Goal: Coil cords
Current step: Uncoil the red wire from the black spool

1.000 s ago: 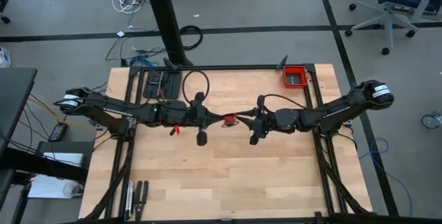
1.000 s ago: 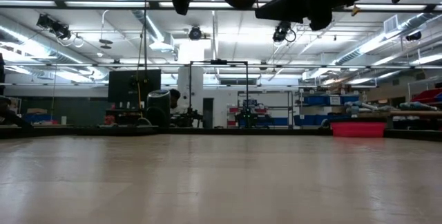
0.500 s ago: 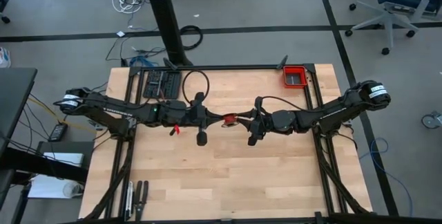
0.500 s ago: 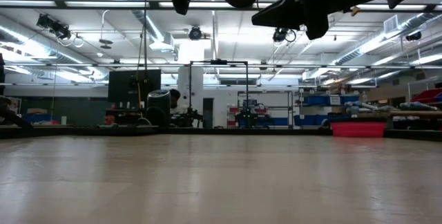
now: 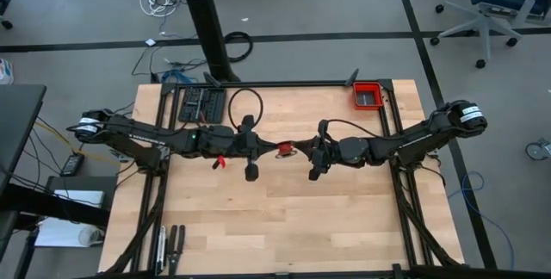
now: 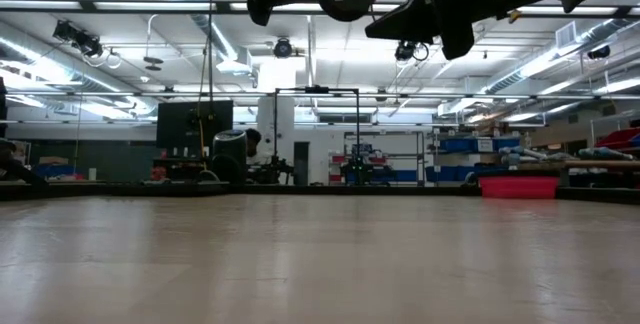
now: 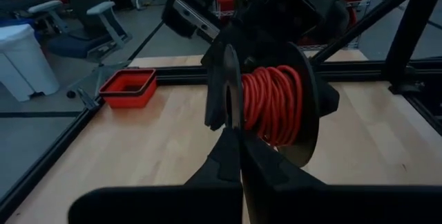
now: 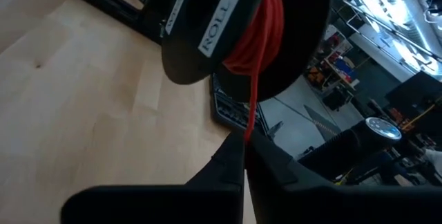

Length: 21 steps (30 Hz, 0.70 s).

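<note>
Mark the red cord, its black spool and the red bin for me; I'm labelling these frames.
red cord (image 7: 271, 103): left wrist view, wound coils.
black spool (image 7: 306, 113): left wrist view, far flange.
red bin (image 5: 368, 96): high view, its rim.

Overhead camera looks straight down; low camera gazes level across the table (image 6: 320, 264); both wrist cameras sit close, sharing the red-wound spool (image 7: 276, 103).
</note>
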Motion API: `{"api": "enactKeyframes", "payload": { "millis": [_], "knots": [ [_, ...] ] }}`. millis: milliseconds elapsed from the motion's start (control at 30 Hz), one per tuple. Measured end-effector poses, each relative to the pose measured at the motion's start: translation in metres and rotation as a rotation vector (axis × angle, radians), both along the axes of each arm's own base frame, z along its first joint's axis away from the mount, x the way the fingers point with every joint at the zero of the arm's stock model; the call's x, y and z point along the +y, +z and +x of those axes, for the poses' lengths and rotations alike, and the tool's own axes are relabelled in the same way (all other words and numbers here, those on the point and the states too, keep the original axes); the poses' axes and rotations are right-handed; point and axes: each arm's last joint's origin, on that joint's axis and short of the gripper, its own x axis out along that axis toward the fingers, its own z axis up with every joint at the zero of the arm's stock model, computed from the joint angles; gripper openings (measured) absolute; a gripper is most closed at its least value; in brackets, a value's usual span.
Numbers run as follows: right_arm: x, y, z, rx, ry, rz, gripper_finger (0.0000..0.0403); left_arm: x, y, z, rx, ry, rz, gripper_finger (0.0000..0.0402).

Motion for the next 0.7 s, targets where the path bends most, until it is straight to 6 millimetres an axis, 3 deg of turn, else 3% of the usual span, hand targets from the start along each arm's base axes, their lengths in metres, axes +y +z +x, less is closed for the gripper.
{"api": "enactKeyframes", "payload": {
  "millis": [300,500,700],
  "knots": [
    [-0.002,-0.001,-0.001,0.018,-0.058,-0.015,0.0002,0.003,-0.008,-0.002,0.091,0.02,0.014,0.0],
    [-0.002,0.002,-0.004,0.02,-0.059,-0.015,0.0001,0.012,-0.02,-0.008,0.221,0.171,0.077,0.0],
    [-0.002,0.004,-0.004,0.003,-0.04,-0.007,0.0001,0.015,-0.021,-0.009,0.234,0.241,0.102,0.0]
  ]
}}
